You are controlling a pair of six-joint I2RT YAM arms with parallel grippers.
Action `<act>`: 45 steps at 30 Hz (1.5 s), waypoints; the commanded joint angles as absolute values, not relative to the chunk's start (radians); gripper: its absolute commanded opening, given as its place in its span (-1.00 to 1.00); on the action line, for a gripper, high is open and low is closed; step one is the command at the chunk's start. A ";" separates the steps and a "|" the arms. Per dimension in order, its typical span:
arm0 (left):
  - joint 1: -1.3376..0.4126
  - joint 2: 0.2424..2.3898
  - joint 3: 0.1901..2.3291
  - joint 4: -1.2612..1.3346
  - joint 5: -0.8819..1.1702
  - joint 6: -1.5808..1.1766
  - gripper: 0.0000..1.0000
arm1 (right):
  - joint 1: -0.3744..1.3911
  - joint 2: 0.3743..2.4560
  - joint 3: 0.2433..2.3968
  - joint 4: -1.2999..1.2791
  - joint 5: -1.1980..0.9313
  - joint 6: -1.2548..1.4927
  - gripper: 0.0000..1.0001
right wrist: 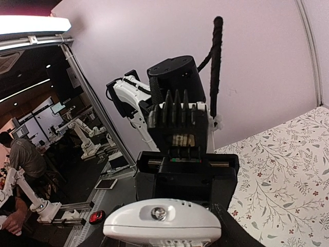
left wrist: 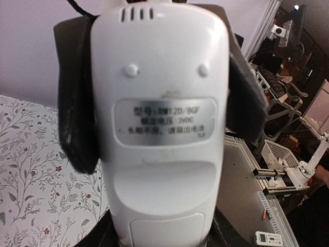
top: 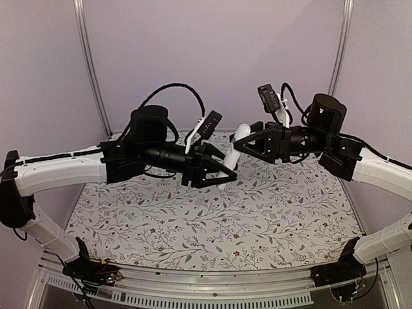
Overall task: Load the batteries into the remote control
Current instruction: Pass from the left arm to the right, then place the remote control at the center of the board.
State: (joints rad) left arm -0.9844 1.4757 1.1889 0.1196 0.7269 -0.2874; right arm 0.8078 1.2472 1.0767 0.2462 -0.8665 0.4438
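The white remote [left wrist: 162, 128], held above the floral table [top: 257, 219], shows its back: silver label, two bumps, slots at one end, a closed panel at the other. The left gripper [top: 226, 172] clamps its sides. Beyond, the right gripper [top: 239, 147] is at its LED end, and its grip cannot be told.

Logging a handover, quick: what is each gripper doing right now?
Left gripper: closed on the lower end of the remote control.
Right gripper: closing on the top end of it.
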 commanded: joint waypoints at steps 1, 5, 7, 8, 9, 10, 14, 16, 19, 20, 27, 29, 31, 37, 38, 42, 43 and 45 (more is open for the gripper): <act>-0.976 1.485 1.181 0.160 0.723 -0.305 -0.49 | 0.820 1.256 1.110 0.244 -0.903 0.443 0.01; -0.969 1.481 1.171 0.160 0.715 -0.316 -0.34 | 0.820 1.262 1.114 0.241 -0.896 0.449 -0.31; -0.964 1.469 1.160 0.154 0.694 -0.319 -0.05 | 0.821 1.266 1.115 0.228 -0.883 0.455 -0.47; -0.959 1.459 1.153 0.146 0.677 -0.320 0.16 | 0.819 1.270 1.118 0.219 -0.878 0.453 -0.52; -0.953 1.446 1.145 0.138 0.663 -0.317 0.33 | 0.821 1.271 1.122 0.203 -0.871 0.451 -0.55; -0.945 1.429 1.135 0.125 0.642 -0.312 0.50 | 0.819 1.274 1.127 0.182 -0.862 0.447 -0.57; -0.893 1.332 1.083 0.056 0.531 -0.309 0.99 | 0.818 1.297 1.182 -0.032 -0.785 0.379 -0.60; -0.858 1.274 1.046 0.014 0.448 -0.309 0.99 | 0.817 1.326 1.220 -0.159 -0.711 0.326 -0.63; -0.801 1.210 1.018 -0.092 0.284 -0.324 0.99 | 0.818 1.407 1.301 -0.359 -0.591 0.291 -0.67; -0.781 1.198 1.013 -0.125 0.247 -0.329 0.99 | 0.819 1.435 1.327 -0.407 -0.566 0.283 -0.68; -0.687 1.157 0.968 -0.226 0.062 -0.385 0.99 | 0.838 1.720 1.588 -0.802 -0.366 0.189 -0.62; -0.664 1.154 0.956 -0.233 0.058 -0.397 0.99 | 0.849 1.810 1.642 -0.860 -0.306 0.154 -0.61; -0.651 1.155 0.946 -0.237 0.060 -0.403 0.99 | 0.850 1.873 1.697 -0.907 -0.251 0.141 -0.60; -0.647 1.168 0.933 -0.231 0.081 -0.401 0.99 | 0.853 2.124 1.954 -1.087 -0.142 0.075 -0.57; -0.647 1.169 0.933 -0.232 0.080 -0.399 0.99 | 0.853 2.161 1.981 -1.104 -0.117 0.068 -0.57; -0.645 1.179 0.936 -0.242 0.079 -0.391 0.99 | 0.853 2.303 2.167 -1.223 -0.050 0.033 -0.56; -0.644 1.183 0.937 -0.245 0.077 -0.390 0.99 | 0.853 2.347 2.200 -1.244 -0.038 0.027 -0.55; -0.644 1.187 0.936 -0.249 0.073 -0.389 0.99 | 0.854 2.401 2.257 -1.278 -0.018 0.018 -0.52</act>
